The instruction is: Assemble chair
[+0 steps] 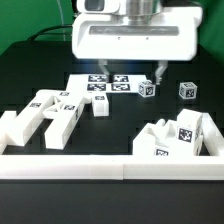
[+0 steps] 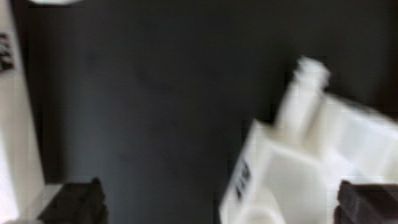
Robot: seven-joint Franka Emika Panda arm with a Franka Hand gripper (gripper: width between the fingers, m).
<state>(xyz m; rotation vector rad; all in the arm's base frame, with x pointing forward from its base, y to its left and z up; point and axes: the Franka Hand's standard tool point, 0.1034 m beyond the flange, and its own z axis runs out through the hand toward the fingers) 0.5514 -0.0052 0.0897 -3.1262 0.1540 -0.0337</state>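
The chair lies in loose white tagged pieces. A group of slab and bar pieces [image 1: 48, 112] sits at the exterior view's left. A smaller blocky cluster [image 1: 176, 136] sits at its right. Small tagged cubes [image 1: 147, 89] [image 1: 187, 91] [image 1: 100, 108] lie near the middle. My gripper [image 1: 130, 80] hangs open and empty above the table's back middle. In the blurred wrist view the open gripper [image 2: 221, 205] shows dark fingertips [image 2: 71, 200] far apart. A white blocky piece [image 2: 302, 150] lies below, close to one finger; I cannot tell which piece it is.
The marker board [image 1: 105, 84] lies flat under the gripper. The long white border rail [image 1: 110, 168] runs along the front with a raised end at the exterior view's left [image 1: 12, 128]. A white strip [image 2: 15, 130] shows at the wrist view's edge. The table is black.
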